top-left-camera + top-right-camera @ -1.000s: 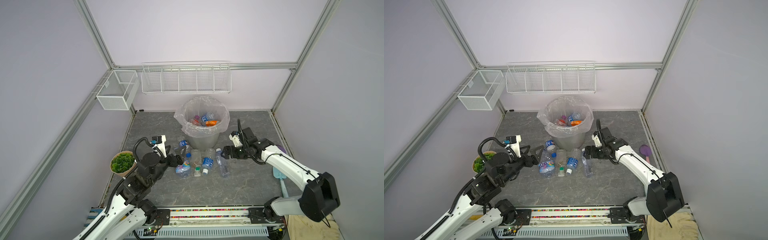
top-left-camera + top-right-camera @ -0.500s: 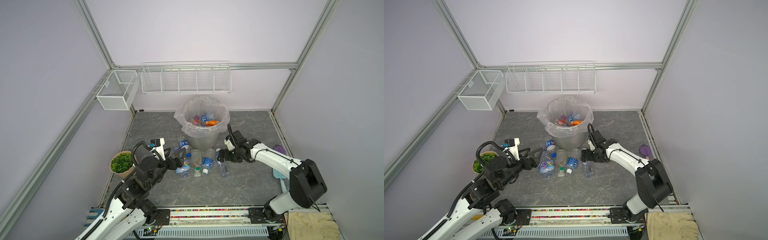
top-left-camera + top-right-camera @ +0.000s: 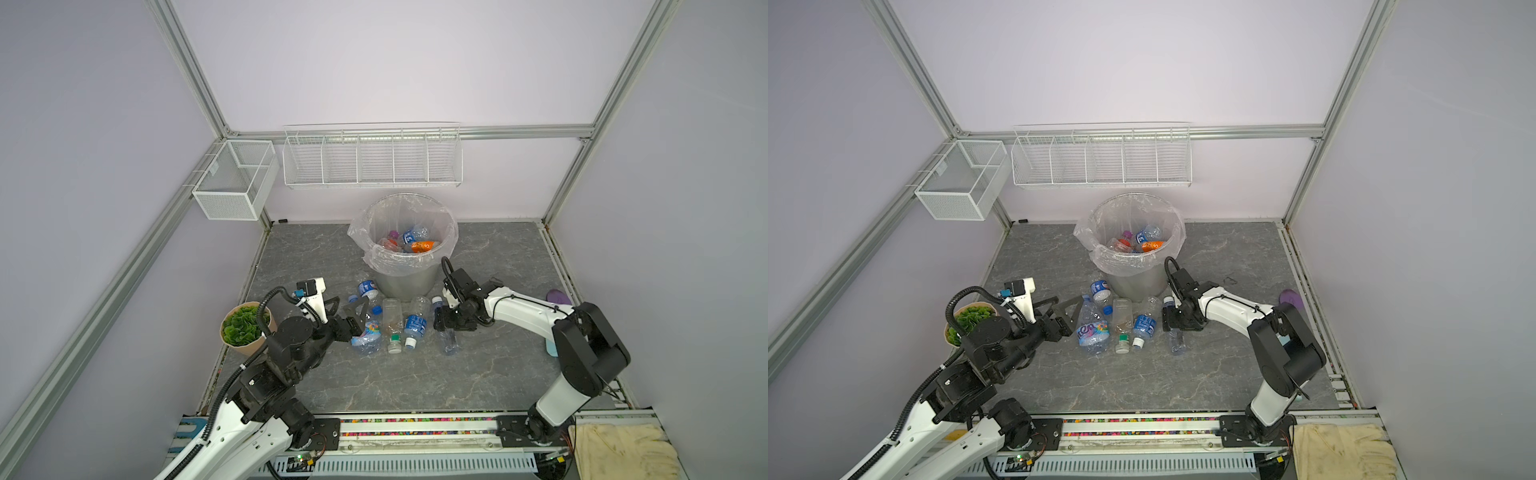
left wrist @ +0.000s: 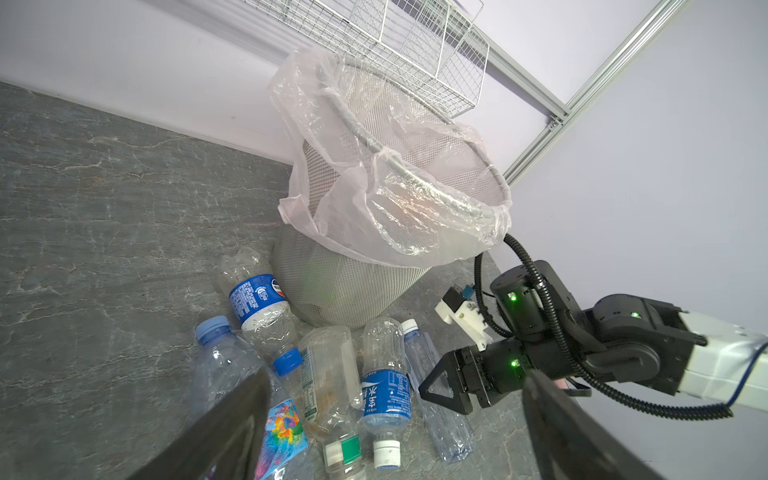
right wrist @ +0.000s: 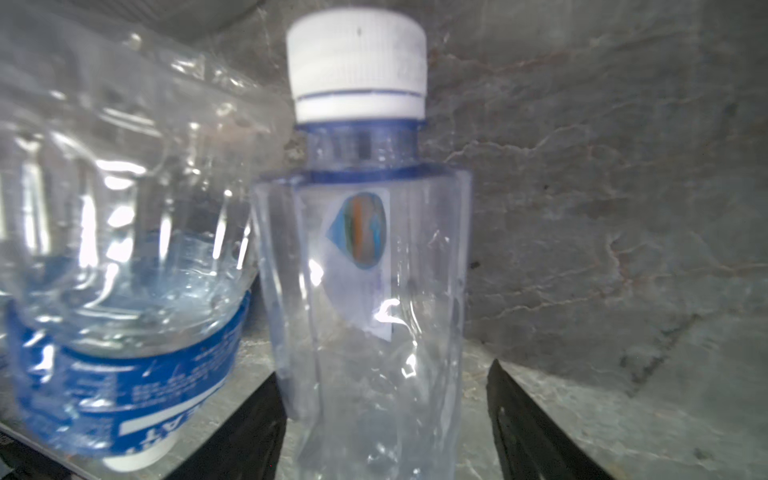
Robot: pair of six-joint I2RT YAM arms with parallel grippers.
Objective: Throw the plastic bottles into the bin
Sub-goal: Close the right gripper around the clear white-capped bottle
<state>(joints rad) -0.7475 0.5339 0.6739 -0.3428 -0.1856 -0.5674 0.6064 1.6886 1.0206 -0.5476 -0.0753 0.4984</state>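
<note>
The bin (image 3: 399, 282) (image 3: 1133, 282) (image 4: 345, 291) stands at the back with several plastic bottles (image 3: 409, 241) inside. More plastic bottles lie in front of it, among them a colourful-label one (image 3: 368, 332) (image 4: 282, 428) and a blue-label one (image 3: 414, 324) (image 4: 386, 399). My right gripper (image 3: 446, 324) (image 3: 1173, 322) (image 5: 384, 370) is open and straddles a clear white-capped bottle (image 3: 449, 343) (image 5: 365, 270). One finger touches the bottle and the other stands off it. My left gripper (image 3: 349, 309) (image 3: 1065, 309) (image 4: 395, 436) is open and empty, beside the colourful-label bottle.
A potted plant (image 3: 243, 328) sits just left of the left arm. White wire baskets (image 3: 232, 178) (image 3: 372, 160) hang on the walls above the floor. A purple object (image 3: 557, 297) lies at the right edge, and a yellow cloth (image 3: 619, 453) lies at the front right.
The right gripper moved left and down over the clear bottle, and its jaws narrowed around it. The left gripper barely moved and stayed open.
</note>
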